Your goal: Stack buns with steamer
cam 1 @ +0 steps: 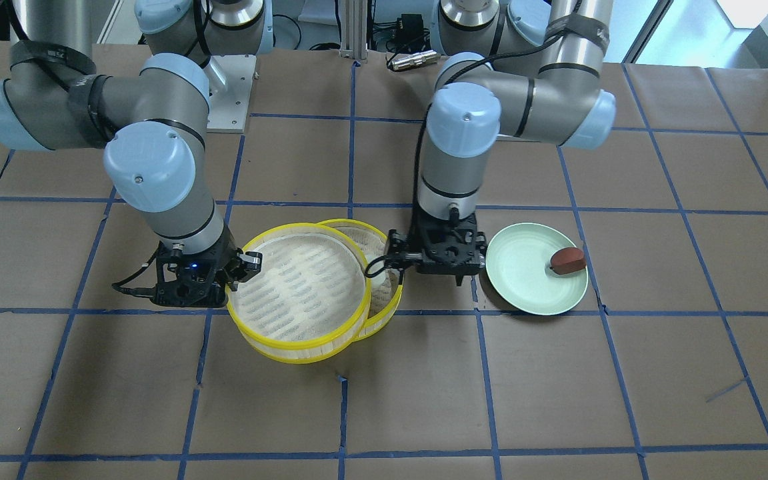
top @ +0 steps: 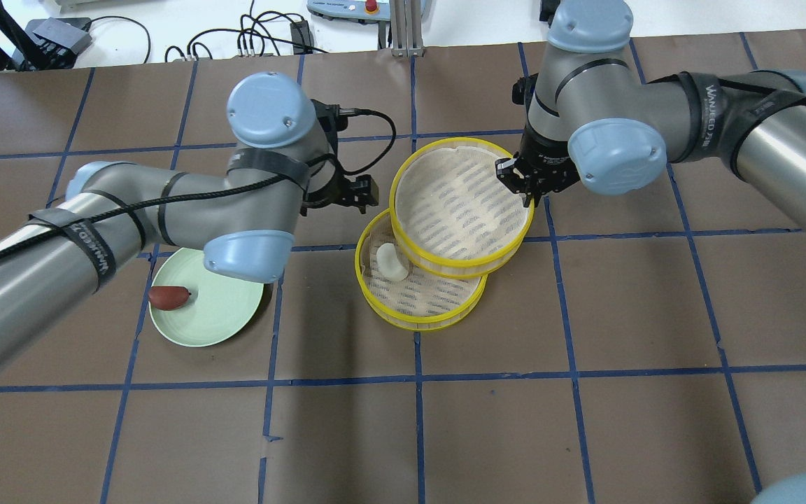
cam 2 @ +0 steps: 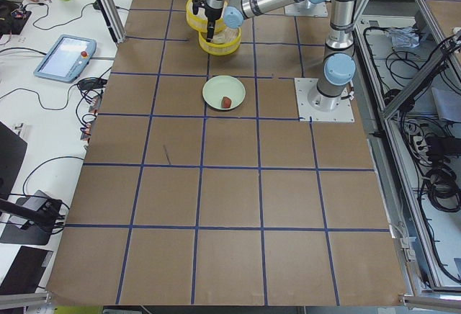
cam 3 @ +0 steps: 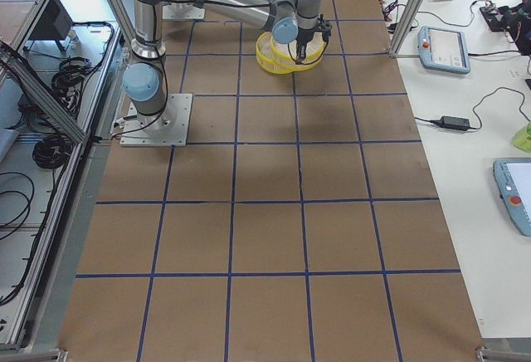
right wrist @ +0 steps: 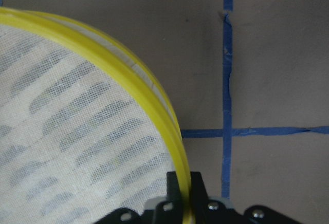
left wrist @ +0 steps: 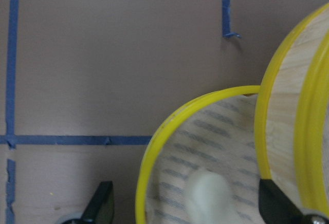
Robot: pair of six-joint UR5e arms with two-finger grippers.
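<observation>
Two yellow-rimmed steamer tiers overlap mid-table. The lower tier (top: 425, 297) sits on the table and holds the white bun (top: 390, 262). My right gripper (top: 517, 180) is shut on the rim of the upper tier (top: 455, 203), which is offset over the lower tier's far side; the right wrist view shows the rim (right wrist: 154, 106) clamped between my fingers. My left gripper (top: 362, 192) is open and empty, by the lower tier's rim, raised higher than the white bun (left wrist: 208, 196). The reddish-brown bun (top: 168, 297) lies on the pale green plate (top: 224, 315).
The plate (cam 1: 524, 280) lies on my left side, close to the left gripper (cam 1: 447, 270). Brown paper with blue tape lines covers the table. Cables and a pendant lie beyond the far edge.
</observation>
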